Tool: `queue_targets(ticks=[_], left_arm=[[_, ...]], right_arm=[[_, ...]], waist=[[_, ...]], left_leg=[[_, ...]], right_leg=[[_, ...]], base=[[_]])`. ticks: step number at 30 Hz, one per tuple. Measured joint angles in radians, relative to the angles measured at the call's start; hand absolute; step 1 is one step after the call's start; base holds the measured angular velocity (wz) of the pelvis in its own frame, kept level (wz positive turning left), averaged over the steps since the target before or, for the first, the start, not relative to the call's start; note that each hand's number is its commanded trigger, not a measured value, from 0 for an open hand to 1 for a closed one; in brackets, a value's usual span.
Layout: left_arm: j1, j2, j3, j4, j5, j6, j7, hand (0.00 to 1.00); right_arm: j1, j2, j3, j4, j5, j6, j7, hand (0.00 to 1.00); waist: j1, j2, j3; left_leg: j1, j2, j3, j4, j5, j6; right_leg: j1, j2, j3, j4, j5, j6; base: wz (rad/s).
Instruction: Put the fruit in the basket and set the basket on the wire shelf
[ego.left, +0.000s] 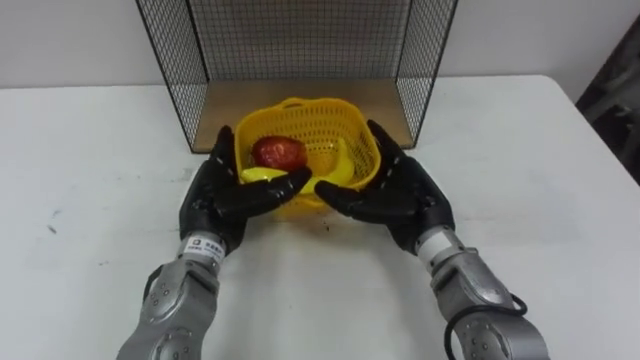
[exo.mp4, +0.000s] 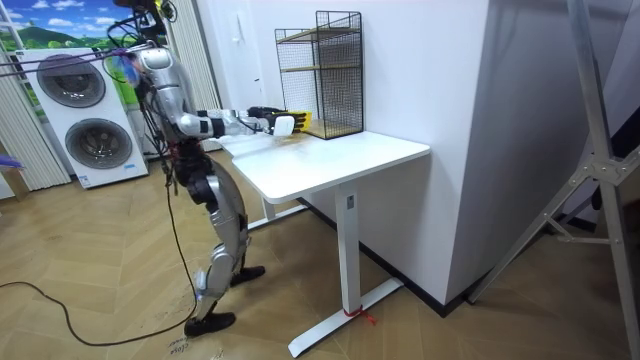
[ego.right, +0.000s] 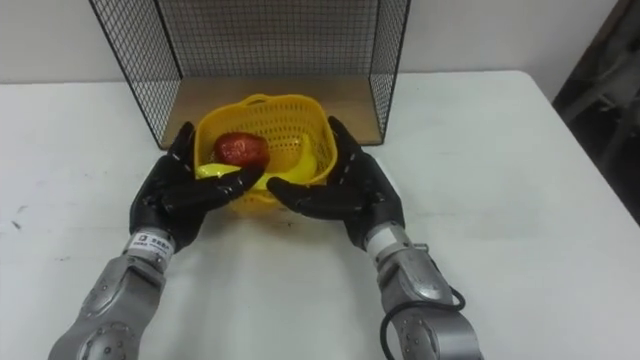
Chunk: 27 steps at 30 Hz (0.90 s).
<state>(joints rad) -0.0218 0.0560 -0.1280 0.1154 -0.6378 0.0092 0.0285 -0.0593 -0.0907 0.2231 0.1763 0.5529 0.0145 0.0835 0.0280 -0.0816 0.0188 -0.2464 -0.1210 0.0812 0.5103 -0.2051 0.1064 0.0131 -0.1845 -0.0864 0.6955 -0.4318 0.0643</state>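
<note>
In the left eye view the fruit step looks done: a red fruit (ego.left: 279, 152) and a yellow fruit (ego.left: 338, 166) lie inside the yellow basket (ego.left: 305, 125), and I see no loose fruit on the white counter (ego.left: 90, 190). My left hand (ego.left: 213, 198) cups the basket's left wall and my right hand (ego.left: 402, 197) its right wall, fingers lying up the sides and both thumbs hooked round the near wall, so I hold it between them. The basket sits at the open mouth of the wire shelf (ego.left: 170, 50), with its far rim showing over the shelf's wooden floor (ego.left: 225, 105). I cannot tell whether it rests there or is lifted. What is left, I judge, is to carry it farther in, set it down and let go. In the room view I stand at the counter's end on the room view's left, arms stretched out to the basket before the shelf. An upper tier crosses the shelf, so headroom inside is limited. In the right eye view the mesh side walls stand just beyond my fingertips. The opening is wider than the basket but tight for the basket with both hands, so my knuckles could catch the wire. The counter to the left, right and near side is bare for pulling back.
</note>
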Motion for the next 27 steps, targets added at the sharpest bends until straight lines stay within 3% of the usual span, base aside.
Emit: queue_targets(ticks=[2, 3, 4, 6, 8, 10, 12, 13, 14, 16, 19, 21, 27], left_arm=[[-0.011, 0.006, -0.009, 0.0, 0.001, 0.0, 0.0, 0.0], [-0.011, 0.008, -0.02, 0.0, 0.001, -0.004, 0.0, 0.0], [-0.012, 0.009, -0.027, -0.001, 0.001, -0.004, 0.001, 0.0], [-0.013, 0.009, -0.032, -0.001, 0.015, -0.005, 0.005, 0.0], [-0.016, 0.009, -0.031, -0.001, 0.012, -0.012, 0.01, 0.0], [-0.024, 0.008, -0.031, -0.001, 0.016, -0.015, 0.01, 0.0], [-0.035, 0.006, -0.03, 0.0, 0.022, -0.016, 0.011, 0.0], [-0.043, 0.003, -0.03, 0.004, 0.024, -0.016, 0.011, 0.0], [-0.044, 0.002, -0.03, 0.006, 0.023, -0.016, 0.01, 0.0], [-0.044, -0.005, -0.032, 0.011, 0.022, -0.014, 0.01, 0.0], [-0.044, -0.005, -0.031, 0.011, 0.029, -0.013, 0.013, 0.0], [-0.044, -0.005, -0.029, 0.009, 0.055, -0.013, 0.013, 0.0], [-0.045, -0.008, -0.031, 0.006, 0.099, -0.009, 0.012, 0.0]], right_arm=[[0.0, 0.0, -0.008, 0.0, -0.002, -0.008, 0.0, 0.0], [0.0, 0.0, -0.01, -0.001, -0.007, -0.014, 0.0, 0.0], [0.0, 0.002, -0.01, -0.001, -0.009, -0.022, 0.0, 0.0], [0.0, 0.001, -0.01, -0.001, -0.011, -0.029, -0.001, 0.0], [0.0, -0.006, -0.009, -0.001, -0.01, -0.031, -0.001, 0.0], [0.0, -0.002, -0.012, -0.001, -0.012, -0.037, -0.001, 0.0], [-0.006, 0.0, -0.013, -0.001, -0.018, -0.038, -0.003, 0.0], [-0.008, -0.001, -0.013, -0.001, -0.02, -0.038, -0.007, 0.0], [-0.008, -0.002, -0.012, -0.001, -0.02, -0.038, -0.007, 0.0], [-0.005, -0.008, -0.012, -0.001, -0.01, -0.035, -0.008, 0.0], [-0.006, -0.002, -0.014, -0.001, -0.009, -0.035, -0.008, 0.0], [-0.007, 0.003, -0.014, -0.001, -0.006, -0.035, -0.008, 0.0], [-0.008, 0.006, -0.019, -0.001, -0.025, -0.035, -0.012, 0.0]], waist=[[-0.003, -0.009, 0.0047], [-0.004, -0.006, 0.0045], [-0.004, 0.002, 0.0043], [-0.001, 0.014, 0.009], [0.007, 0.03, 0.0135], [0.006, 0.041, 0.0146], [0.0, 0.04, 0.0167], [-0.002, 0.041, 0.0179], [-0.004, 0.043, 0.0186], [-0.006, 0.064, 0.0075], [-0.004, 0.065, 0.0043], [-0.001, 0.061, -0.0053], [-0.001, 0.062, -0.0056]], left_leg=[[0.015, -0.026, 0.006, 0.012, -0.022, 0.019], [0.027, -0.034, 0.013, 0.012, -0.034, 0.03], [0.04, -0.033, 0.016, 0.011, -0.047, 0.039], [0.069, -0.03, 0.0, 0.002, -0.06, 0.049], [0.091, -0.023, -0.012, -0.015, -0.065, 0.053], [0.109, -0.016, -0.012, -0.038, -0.065, 0.056], [0.114, -0.016, -0.016, -0.047, -0.065, 0.056], [0.114, -0.016, -0.015, -0.045, -0.064, 0.056], [0.115, -0.015, -0.016, -0.042, -0.065, 0.056], [0.13, 0.004, -0.027, -0.061, -0.059, 0.045], [0.17, 0.028, -0.035, -0.095, -0.052, 0.032], [0.176, 0.035, -0.034, -0.116, -0.044, 0.023], [0.192, 0.048, -0.028, -0.175, -0.009, 0.02]], right_leg=[[-0.038, -0.033, 0.004, 0.119, 0.028, 0.013], [-0.064, -0.047, 0.005, 0.186, 0.07, 0.016], [-0.088, -0.049, 0.006, 0.234, 0.124, 0.015], [-0.104, -0.042, 0.005, 0.282, 0.18, 0.011], [-0.13, -0.018, 0.015, 0.274, 0.13, 0.005], [-0.197, 0.02, 0.014, 0.2, 0.077, -0.002], [-0.223, 0.046, 0.013, 0.052, 0.061, -0.009], [-0.227, 0.057, 0.014, -0.059, 0.072, -0.016], [-0.227, 0.067, 0.019, -0.09, 0.116, -0.021], [-0.19, 0.1, 0.009, -0.157, 0.173, -0.037], [-0.132, 0.122, 0.0, -0.239, 0.214, -0.047], [-0.118, 0.134, 0.003, -0.27, 0.234, -0.05], [-0.096, 0.153, 0.01, -0.34, 0.277, -0.059]], base=[[0.32], [0.35], [0.26], [0.12], [0.0], [-0.02], [0.07], [0.13], [0.13], [0.02], [-0.08], [-0.09], [-0.03]])
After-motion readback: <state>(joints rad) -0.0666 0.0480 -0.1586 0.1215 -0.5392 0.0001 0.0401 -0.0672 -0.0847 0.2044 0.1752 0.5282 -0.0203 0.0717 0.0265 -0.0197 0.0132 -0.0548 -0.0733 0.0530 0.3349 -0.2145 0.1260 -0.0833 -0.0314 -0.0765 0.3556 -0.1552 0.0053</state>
